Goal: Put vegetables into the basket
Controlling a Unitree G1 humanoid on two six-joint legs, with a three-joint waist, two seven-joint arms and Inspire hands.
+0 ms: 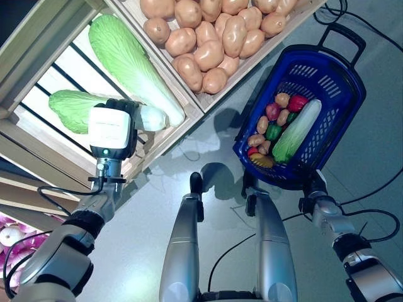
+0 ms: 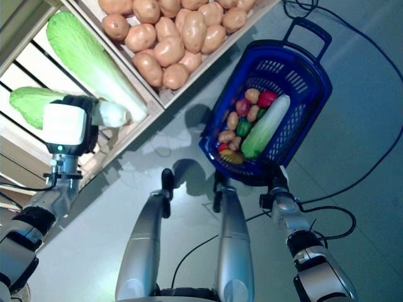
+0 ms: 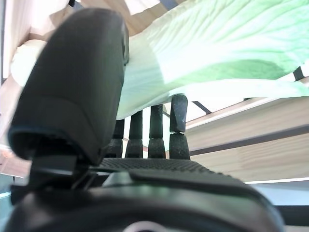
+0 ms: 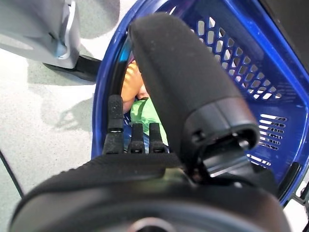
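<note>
- Left hand [image 3: 145, 145] fingers curled around white stem end of napa cabbage [image 1: 129, 63], lying in wooden crate [image 1: 38, 135].
- Right hand [image 4: 159, 145] open at blue basket [image 1: 343, 94] rim, basket part-filled.
- Cabbage looks long, light, leafy end soft; hold near firm stem.

I can read no text, label, number or sign anywhere around my fingers. The white block on my left wrist carries no legible marking, and neither the blue basket [image 1: 343, 82] by my right fingers nor the wooden crates [image 1: 189, 110] beyond my left fingers bear any lettering I can make out.
</note>
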